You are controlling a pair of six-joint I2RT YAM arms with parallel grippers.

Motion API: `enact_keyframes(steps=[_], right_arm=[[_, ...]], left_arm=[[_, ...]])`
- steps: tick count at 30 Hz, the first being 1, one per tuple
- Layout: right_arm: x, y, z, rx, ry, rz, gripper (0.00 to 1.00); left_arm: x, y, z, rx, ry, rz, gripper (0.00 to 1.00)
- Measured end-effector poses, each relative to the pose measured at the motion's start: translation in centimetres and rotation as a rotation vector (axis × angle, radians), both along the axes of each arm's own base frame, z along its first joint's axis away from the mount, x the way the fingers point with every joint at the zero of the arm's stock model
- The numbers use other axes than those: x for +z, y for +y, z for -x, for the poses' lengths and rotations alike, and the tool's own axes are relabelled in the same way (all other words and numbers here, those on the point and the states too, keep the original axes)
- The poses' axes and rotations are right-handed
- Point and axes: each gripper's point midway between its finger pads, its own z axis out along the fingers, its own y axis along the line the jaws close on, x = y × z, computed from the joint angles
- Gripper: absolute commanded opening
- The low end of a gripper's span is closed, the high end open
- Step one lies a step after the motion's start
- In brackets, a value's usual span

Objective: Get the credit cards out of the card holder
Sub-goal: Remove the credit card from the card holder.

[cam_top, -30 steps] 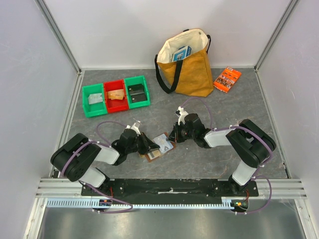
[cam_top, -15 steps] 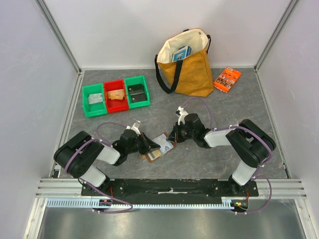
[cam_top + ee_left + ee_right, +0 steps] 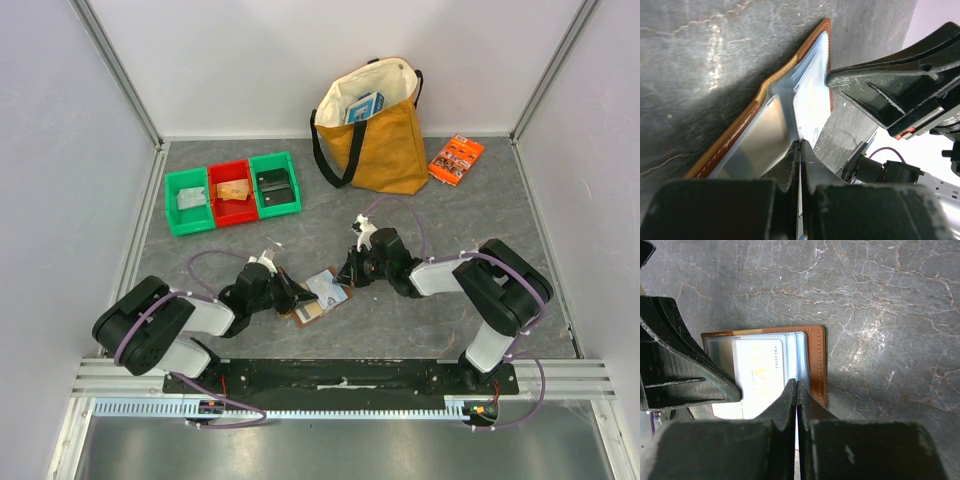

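- Left green bin [image 3: 187, 203], red bin [image 3: 231, 193], right green bin [image 3: 275, 184]: a touching row at far left. Each holds one small item, too small to name.
- Left gripper [image 3: 291, 296]: low over the table [image 3: 480, 230], fingers pressed together at the holder's left side. Whether a pocket or card edge is nipped between them cannot be told.
- Holder [image 3: 308, 312]: brown, lying open and flat between the two grippers, clear pockets upward.
- Card [image 3: 758, 375]: white with yellow print, seated in a pocket.
- Right gripper [image 3: 350, 272]: fingers together, tips down on the holder's right side, just beside the card.
- Bag [image 3: 375, 135]: mustard tote, upright, at the far centre, with a blue box inside.
- Packet [image 3: 456, 158]: orange, flat, just right of the bag.
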Motion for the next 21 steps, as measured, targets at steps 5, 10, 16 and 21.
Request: enact_keyframes(steps=[5,10,16,21], right_arm=[[0.3,-0.2,0.4,0.005,-0.003,-0.004,0.05],[1.2,0.0,1.2,0.039,0.000,-0.037,0.06],[2.5,1.1,1.7,0.088,0.003,-0.116,0.05],[1.4,1.4,2.1,0.093,0.044,-0.125,0.02]], left_arm=[[-0.6,0.4,0.2,0.010,0.036,-0.035,0.02],[-0.7,0.3,0.2,0.009,0.047,-0.042,0.02],[-0.8,0.3,0.1,0.008,0.050,-0.045,0.02],[-0.7,0.3,0.1,0.008,0.051,-0.045,0.02]])
